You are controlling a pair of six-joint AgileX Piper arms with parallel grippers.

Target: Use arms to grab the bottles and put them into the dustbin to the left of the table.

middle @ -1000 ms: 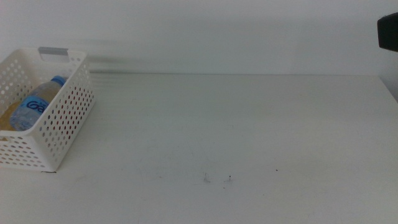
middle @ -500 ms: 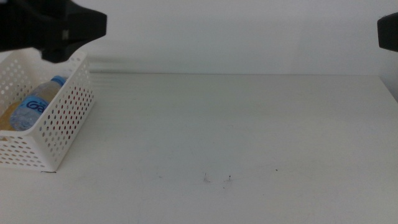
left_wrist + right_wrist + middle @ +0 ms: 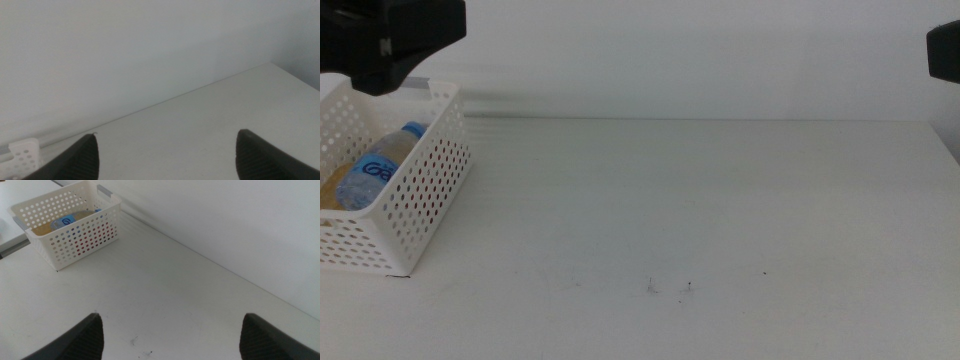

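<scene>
The water bottle (image 3: 378, 168) (judged light, slippery, best gripped mid-body) and tea bottle (image 3: 44, 228) are noted lying in the dustbin (image 3: 425, 195) at the counter's (image 3: 720, 210) left end, both grippers' fingers spread wide, empty.

The dustbin (image 3: 415, 200), a white rectangular basket with perforated sides and a grey handle on its far rim, is standing upright at the left end of the table (image 3: 720, 220), a wide plain white top. Inside the dustbin, the clear water bottle (image 3: 380, 165) with a blue cap and blue label is lying on its side, resting over a yellowish bottle (image 3: 332, 188). Red is showing through the dustbin's holes in the right wrist view.
</scene>
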